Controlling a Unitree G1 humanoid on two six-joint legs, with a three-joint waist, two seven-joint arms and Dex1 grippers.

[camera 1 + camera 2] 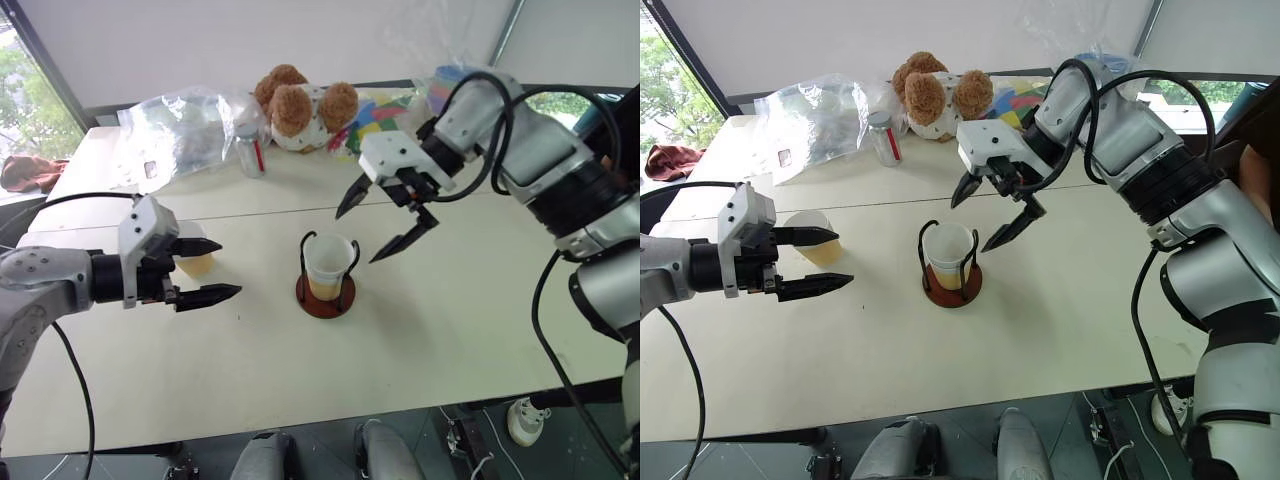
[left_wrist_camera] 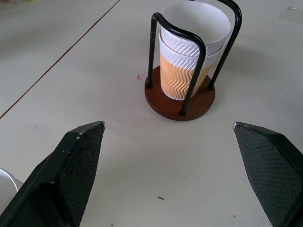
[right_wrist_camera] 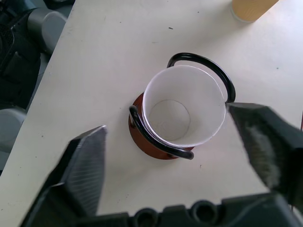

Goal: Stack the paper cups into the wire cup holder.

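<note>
We judge two paper cups (image 2: 189, 61) already nested upright in the wire cup holder (image 1: 326, 290), directly below our right end effector (image 1: 385, 222), whose fingers stand spread and empty, pointing steeply down over them. The third cup (image 1: 815, 236) stands on the counter (image 1: 420, 340), just past our left end effector (image 1: 207, 270), also spread wide, reaching nearly level. Next, we should close around that cup and carry it over the holder.

two paper cups (image 2: 189, 61) nested | wire cup holder (image 2: 180, 101) | third cup (image 1: 812, 235) apart
</note>
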